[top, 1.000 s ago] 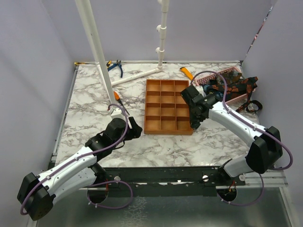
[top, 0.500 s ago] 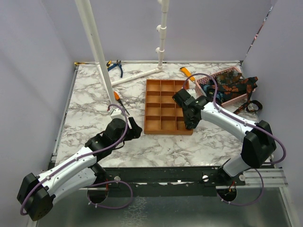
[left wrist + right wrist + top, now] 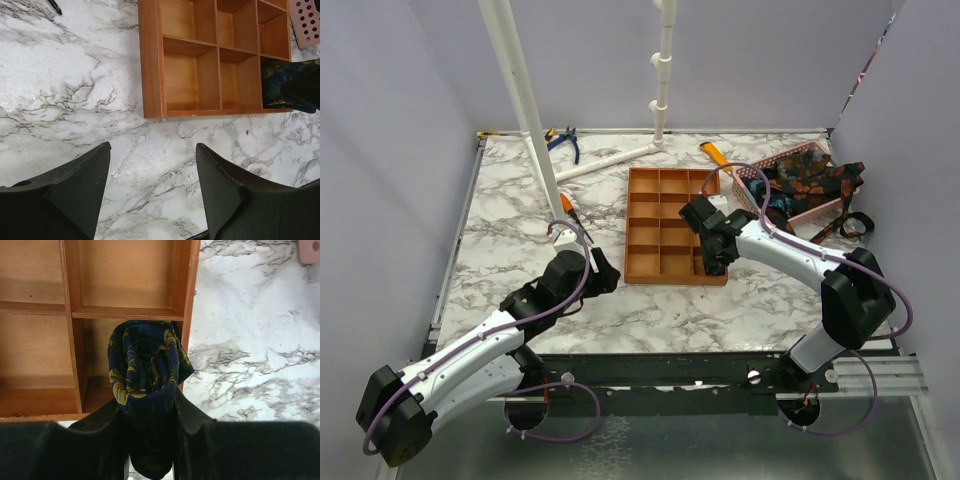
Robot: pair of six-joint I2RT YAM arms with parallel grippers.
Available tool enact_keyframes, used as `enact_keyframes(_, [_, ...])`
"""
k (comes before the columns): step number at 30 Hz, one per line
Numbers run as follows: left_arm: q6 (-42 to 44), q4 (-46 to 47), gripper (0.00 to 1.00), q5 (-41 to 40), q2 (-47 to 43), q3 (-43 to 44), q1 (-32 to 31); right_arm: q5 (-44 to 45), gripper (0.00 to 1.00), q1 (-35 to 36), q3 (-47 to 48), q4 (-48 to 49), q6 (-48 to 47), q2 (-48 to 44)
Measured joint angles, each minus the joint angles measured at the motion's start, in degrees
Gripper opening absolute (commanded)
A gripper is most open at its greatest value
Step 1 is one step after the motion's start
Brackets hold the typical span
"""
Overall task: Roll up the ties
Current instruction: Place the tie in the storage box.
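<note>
My right claw (image 3: 147, 412) is closed narrow on a rolled tie (image 3: 145, 365), navy with yellow-gold leaves. The roll is pinched between both fingers, its end sticking out past the fingertips. It sits at the near right corner compartment of the orange tray (image 3: 628, 225); I cannot tell whether it touches the floor there. My left claw (image 3: 152, 167) stands wide and holds nothing, over marble by the tray's near left corner. The other ties (image 3: 810, 180) are heaped in the pink basket (image 3: 818, 212).
</note>
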Motion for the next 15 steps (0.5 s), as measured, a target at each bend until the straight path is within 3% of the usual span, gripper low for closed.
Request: enact_keyframes(15, [-0.63, -0.09, 0.71, 0.33, -0.44, -0.76, 0.0, -5.84, 0.0, -1.7, -8.04, 10.47, 2.64, -2.47])
